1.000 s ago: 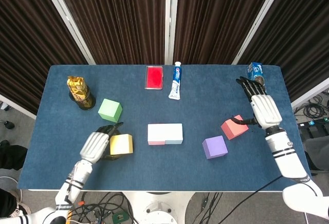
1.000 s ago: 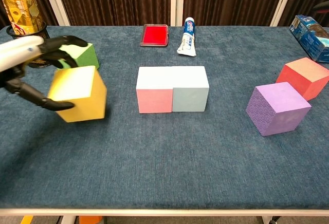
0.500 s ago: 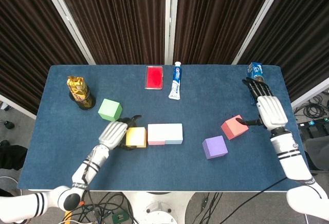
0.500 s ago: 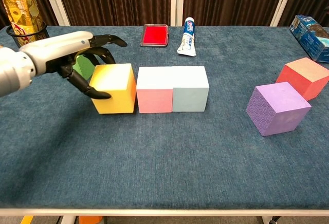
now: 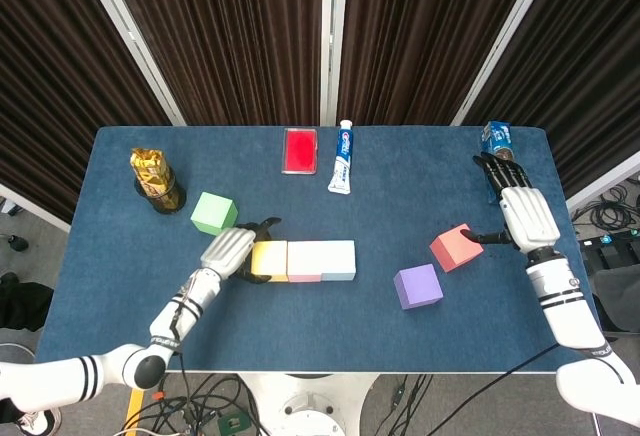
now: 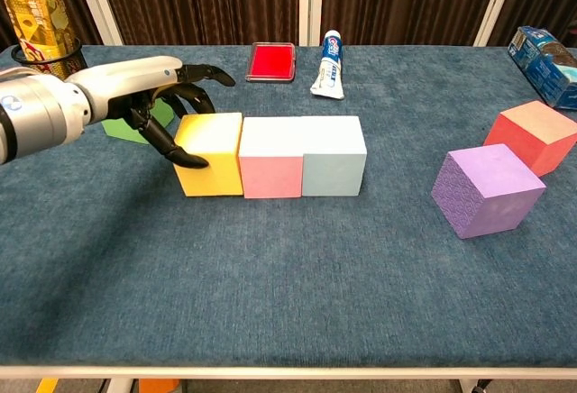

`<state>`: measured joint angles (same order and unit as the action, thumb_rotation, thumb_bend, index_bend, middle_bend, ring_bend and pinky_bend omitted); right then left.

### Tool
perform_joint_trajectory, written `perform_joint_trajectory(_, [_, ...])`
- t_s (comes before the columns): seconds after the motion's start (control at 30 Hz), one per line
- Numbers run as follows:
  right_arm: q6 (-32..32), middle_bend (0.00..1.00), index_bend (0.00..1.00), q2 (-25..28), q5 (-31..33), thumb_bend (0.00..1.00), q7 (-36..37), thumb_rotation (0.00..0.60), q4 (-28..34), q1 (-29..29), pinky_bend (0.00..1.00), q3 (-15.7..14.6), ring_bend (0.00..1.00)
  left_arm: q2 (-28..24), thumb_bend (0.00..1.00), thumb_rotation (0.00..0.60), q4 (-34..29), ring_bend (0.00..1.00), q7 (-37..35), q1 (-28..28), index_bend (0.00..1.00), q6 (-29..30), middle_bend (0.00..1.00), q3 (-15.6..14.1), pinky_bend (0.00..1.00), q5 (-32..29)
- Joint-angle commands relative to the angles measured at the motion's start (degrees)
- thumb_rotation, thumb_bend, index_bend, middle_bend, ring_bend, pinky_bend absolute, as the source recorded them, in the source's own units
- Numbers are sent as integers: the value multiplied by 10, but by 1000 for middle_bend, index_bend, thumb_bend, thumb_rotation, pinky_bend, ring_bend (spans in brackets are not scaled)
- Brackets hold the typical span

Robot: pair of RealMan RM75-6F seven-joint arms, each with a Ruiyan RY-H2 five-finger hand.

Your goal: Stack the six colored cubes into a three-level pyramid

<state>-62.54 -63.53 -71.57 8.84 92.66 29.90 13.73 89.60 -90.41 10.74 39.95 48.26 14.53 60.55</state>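
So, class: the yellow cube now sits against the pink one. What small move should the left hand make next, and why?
Probably let go and draw back. The yellow cube rests on the table flush with the pink cube, completing the bottom row, while the left hand grips it.

Blue table [image 5: 120, 286] carrying six cubes [image 6: 270, 154], toothpaste tube [image 5: 342, 170], red case [image 5: 299, 150], blue carton [image 5: 496, 139]

Legible Crest text on the toothpaste tube.

I am working in what looks like a lab or test studio. Dark curtains [image 5: 240, 36] enclose a blue-clothed table [image 5: 120, 276], and loose cables [image 5: 200, 401] trail on the floor.
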Motion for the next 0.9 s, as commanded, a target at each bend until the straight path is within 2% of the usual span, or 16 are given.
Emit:
perform_joint_trajectory(0.03, [0, 9, 0, -1, 0, 0, -1, 600, -2, 0, 0, 0, 0, -1, 307, 600, 2, 204, -5, 5, 105, -2, 561, -1, 263, -3])
perform_joint_trajectory(0.77, [9, 9, 0, -11, 1, 0, -1, 600, -16, 0, 0, -1, 0, 7, 305, 600, 9, 205, -24, 23, 105, 7, 551, -21, 254, -17])
perform_joint_trajectory(0.9, [10, 9, 0, -12, 3, 0, -3, 600, -16, 0, 0, -1, 0, 9, 295, 600, 11, 205, -33, 24, 96, 8, 500, -22, 253, -17])
